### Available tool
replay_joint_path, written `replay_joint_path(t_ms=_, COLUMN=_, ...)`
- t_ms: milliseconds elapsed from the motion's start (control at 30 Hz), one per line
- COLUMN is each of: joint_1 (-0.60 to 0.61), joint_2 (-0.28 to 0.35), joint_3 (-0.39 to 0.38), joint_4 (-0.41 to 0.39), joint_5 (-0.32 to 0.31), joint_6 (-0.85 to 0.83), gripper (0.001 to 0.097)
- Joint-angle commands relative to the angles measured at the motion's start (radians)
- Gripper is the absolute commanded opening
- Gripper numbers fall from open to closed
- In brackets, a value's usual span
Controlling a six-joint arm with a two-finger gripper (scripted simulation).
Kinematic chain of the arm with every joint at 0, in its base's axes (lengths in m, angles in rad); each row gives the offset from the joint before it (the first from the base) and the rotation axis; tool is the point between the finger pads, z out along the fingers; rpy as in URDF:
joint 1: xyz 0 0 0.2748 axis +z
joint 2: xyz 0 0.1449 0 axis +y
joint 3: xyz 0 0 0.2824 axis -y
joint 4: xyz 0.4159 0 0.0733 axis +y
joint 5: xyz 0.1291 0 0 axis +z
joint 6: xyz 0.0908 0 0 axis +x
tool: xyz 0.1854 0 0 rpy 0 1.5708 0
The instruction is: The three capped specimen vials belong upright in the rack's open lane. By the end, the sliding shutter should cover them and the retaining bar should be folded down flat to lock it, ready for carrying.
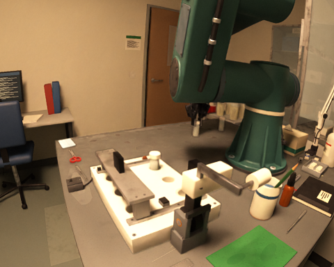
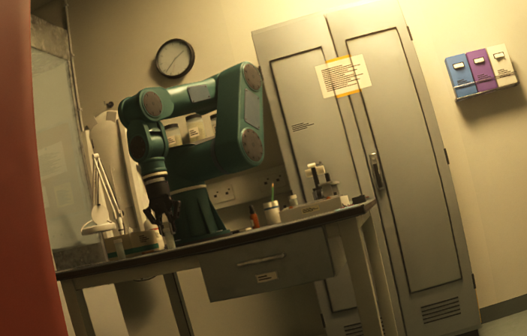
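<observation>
On the near half of the table the white rack (image 1: 152, 198) lies flat, and one capped vial (image 1: 154, 159) stands upright in its open lane. The grey sliding shutter (image 1: 124, 180) sits drawn back over the rack's left side, and the grey retaining bar (image 1: 220, 179) sticks out level from its post (image 1: 190, 222). At the far edge of the table a second vial (image 1: 196, 128) stands upright, and my gripper (image 1: 196, 120) is down over its cap, closing around it. A third vial (image 1: 221, 123) stands a little to its right.
The arm's green base (image 1: 258, 139) stands right of the far vials. A white cup with a pencil (image 1: 265, 200), an orange bottle (image 1: 287, 191), a notebook (image 1: 317, 198) and a green mat (image 1: 251, 250) fill the right side. Red scissors (image 1: 74, 158) lie left of the rack.
</observation>
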Motion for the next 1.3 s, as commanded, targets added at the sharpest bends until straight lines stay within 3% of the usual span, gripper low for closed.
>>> replay_joint_path(t_ms=0, joint_1=0.0, joint_2=0.0, joint_3=0.0, joint_4=0.0, joint_5=0.0, joint_6=0.0, gripper=0.0315)
replay_joint_path(t_ms=400, joint_1=0.0, joint_2=0.0, joint_3=0.0, joint_4=0.0, joint_5=0.0, joint_6=0.0, gripper=0.008)
replay_joint_path(t_ms=833, joint_1=0.0, joint_2=-0.008, joint_3=0.022, joint_4=0.03, joint_5=0.0, joint_6=0.0, gripper=0.008)
replay_joint_path(t_ms=1267, joint_1=0.0, joint_2=-0.026, joint_3=0.124, joint_4=0.148, joint_5=0.0, joint_6=0.0, gripper=0.008)
